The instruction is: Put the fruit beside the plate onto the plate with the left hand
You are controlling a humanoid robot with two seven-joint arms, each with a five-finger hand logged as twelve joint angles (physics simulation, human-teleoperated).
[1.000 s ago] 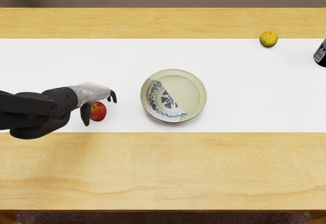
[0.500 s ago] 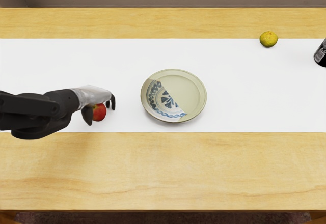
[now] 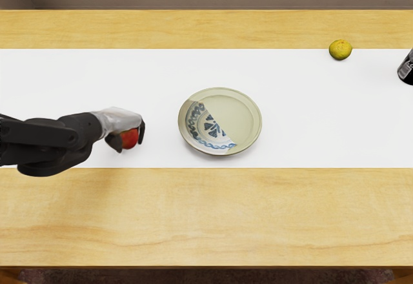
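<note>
The small red round apple [image 3: 131,138] sits left of centre in the frame, on the white cloth runner [image 3: 310,110] that crosses the table from edge to edge. The left hand [image 3: 122,128], silver-grey across the back with dark fingers, is clamped around it. The fingers [image 3: 141,131] curl down over the fruit's right side and the thumb [image 3: 116,143] presses in from the lower left, so only a patch of red shows between them. It is not clear whether the apple touches the cloth or is raised just off it.

The black left arm [image 3: 45,143] comes in from the left edge of the frame and lies low over the runner's lower border.

To the right of the apple, near it but apart, is the round pale-green ceramic plate [image 3: 255,121] with a blue pattern on its left half. It lies flat on the runner at the middle of the frame with nothing on it.

The light wooden table [image 3: 206,213] shows as broad bands above and below the cloth. In the upper right, on the runner's upper border, sits a small yellow-green citrus fruit [image 3: 341,49], well apart from the plate. Just below and to its right, a dark rounded part [image 3: 406,66] is cut by the right edge; too little shows to tell what it is.
</note>
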